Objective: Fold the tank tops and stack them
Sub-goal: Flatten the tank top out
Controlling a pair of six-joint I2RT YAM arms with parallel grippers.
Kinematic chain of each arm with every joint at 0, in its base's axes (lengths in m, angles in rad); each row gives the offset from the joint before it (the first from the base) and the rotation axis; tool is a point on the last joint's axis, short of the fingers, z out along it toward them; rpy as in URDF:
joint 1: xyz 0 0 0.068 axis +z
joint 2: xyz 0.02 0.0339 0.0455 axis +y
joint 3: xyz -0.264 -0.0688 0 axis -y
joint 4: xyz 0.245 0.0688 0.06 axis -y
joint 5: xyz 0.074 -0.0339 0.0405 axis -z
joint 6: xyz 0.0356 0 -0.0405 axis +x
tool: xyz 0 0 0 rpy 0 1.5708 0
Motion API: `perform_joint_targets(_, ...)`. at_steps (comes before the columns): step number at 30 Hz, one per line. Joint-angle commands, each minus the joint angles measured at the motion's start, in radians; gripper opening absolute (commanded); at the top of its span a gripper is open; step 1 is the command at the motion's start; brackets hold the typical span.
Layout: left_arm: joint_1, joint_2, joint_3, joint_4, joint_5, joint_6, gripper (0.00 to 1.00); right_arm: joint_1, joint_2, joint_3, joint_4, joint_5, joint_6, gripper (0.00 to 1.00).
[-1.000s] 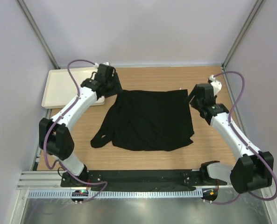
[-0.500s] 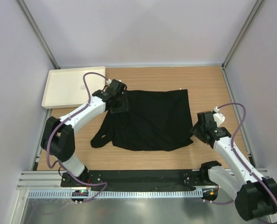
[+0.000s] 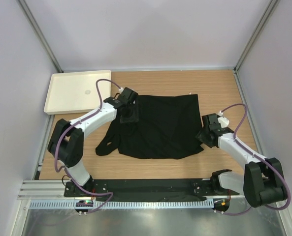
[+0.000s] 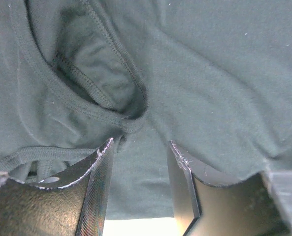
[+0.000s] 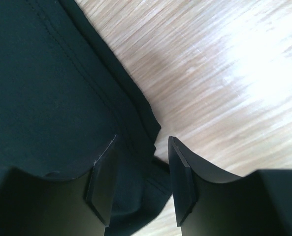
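black top [image 3: 160, 130] lies under the left gripper [image 4: 141, 143], released at a strap seam; right gripper [image 5: 142, 139], also released, straddles its hem.

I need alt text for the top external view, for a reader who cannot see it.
A black tank top lies spread on a wooden table, with the left gripper over its left side and the right gripper at its right edge. A white tray sits at the far left corner.
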Motion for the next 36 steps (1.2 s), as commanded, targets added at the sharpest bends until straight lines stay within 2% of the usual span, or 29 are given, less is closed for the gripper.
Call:
perform_joint_targets(1, -0.016, 0.026, -0.010, 0.025, 0.011, 0.027, 0.49, 0.002, 0.051, 0.015, 0.090, 0.013, -0.003, 0.48)
perform_joint_targets(5, -0.033, 0.061, -0.001, 0.019, -0.007, 0.028, 0.50, 0.002, 0.094, 0.010, 0.131, 0.000, -0.001, 0.42)
perform_joint_targets(9, -0.039, 0.138, 0.041, -0.004, -0.011, 0.030, 0.43, 0.002, 0.120, 0.015, 0.145, 0.003, 0.000, 0.33)
perform_joint_targets(11, -0.039, 0.175, 0.048, -0.009, -0.040, 0.021, 0.33, 0.001, 0.120, 0.015, 0.145, 0.008, 0.000, 0.28)
perform_joint_targets(12, -0.039, 0.184, 0.050, -0.009, -0.052, 0.018, 0.29, 0.002, 0.117, 0.016, 0.129, 0.020, 0.005, 0.17)
perform_joint_targets(13, -0.039, 0.195, 0.051, -0.009, -0.085, 0.015, 0.24, 0.001, 0.114, 0.021, 0.119, 0.034, 0.019, 0.13)
perform_joint_targets(15, -0.030, 0.199, 0.057, -0.010, -0.109, 0.005, 0.07, -0.001, 0.105, 0.021, 0.089, 0.075, 0.035, 0.01)
perform_joint_targets(16, -0.023, 0.195, 0.061, -0.012, -0.104, 0.004, 0.00, -0.004, 0.102, 0.024, 0.075, 0.094, 0.064, 0.01)
perform_joint_targets(19, 0.017, 0.166, 0.064, -0.003, -0.081, 0.001, 0.00, -0.022, 0.074, 0.012, 0.038, 0.137, 0.098, 0.01)
perform_joint_targets(23, 0.117, 0.088, 0.077, 0.010, 0.029, 0.008, 0.00, -0.070, 0.027, -0.004, -0.008, 0.171, 0.144, 0.01)
perform_joint_targets(27, 0.204, 0.078, 0.123, -0.012, 0.065, 0.013, 0.00, -0.117, -0.004, -0.015, -0.060, 0.209, 0.195, 0.01)
perform_joint_targets(31, 0.275, 0.124, 0.186, -0.013, 0.071, -0.002, 0.00, -0.177, 0.008, -0.021, -0.062, 0.185, 0.197, 0.01)
perform_joint_targets(36, 0.326, 0.251, 0.347, -0.020, 0.071, 0.001, 0.00, -0.223, 0.045, -0.007, -0.057, 0.168, 0.183, 0.01)
